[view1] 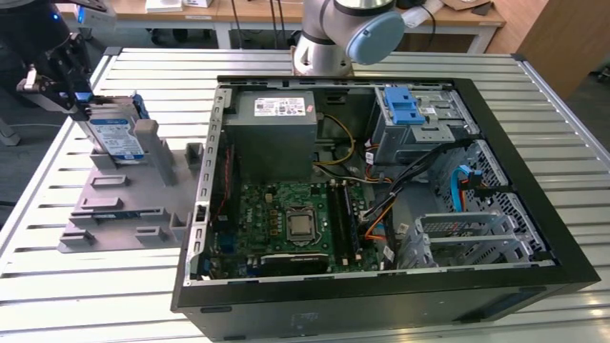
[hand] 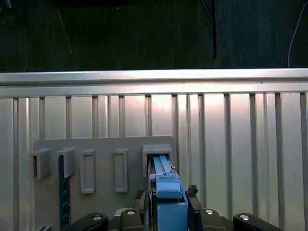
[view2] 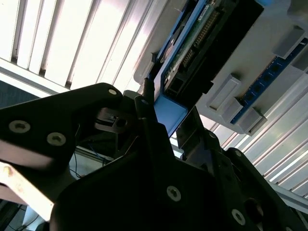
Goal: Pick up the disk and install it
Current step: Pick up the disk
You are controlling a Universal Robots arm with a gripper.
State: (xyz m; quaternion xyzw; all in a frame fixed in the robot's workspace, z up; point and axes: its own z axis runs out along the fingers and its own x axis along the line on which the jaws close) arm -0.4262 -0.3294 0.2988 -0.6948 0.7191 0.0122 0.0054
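The disk (view1: 116,136) stands on edge at the far end of the grey holder (view1: 124,204), at the exterior view's left; its white-and-blue label faces the exterior camera. My gripper (view1: 84,106) comes down on its top edge from the far left. In the first wrist view the blue bracket of the disk (hand: 168,202) sits squeezed between my two fingers (hand: 193,192), above a raised slot (hand: 157,153) of the holder. The second wrist view shows the green board underside of the disk (view2: 192,45) and my gripper (view2: 171,115) shut on its blue end.
An open black computer case (view1: 533,171) lies at the middle of the slatted metal table (view1: 86,300), with a grey power supply (view1: 274,132), motherboard (view1: 297,218) and a drive cage with blue latch (view1: 404,107). The arm's base (view1: 329,36) stands behind it.
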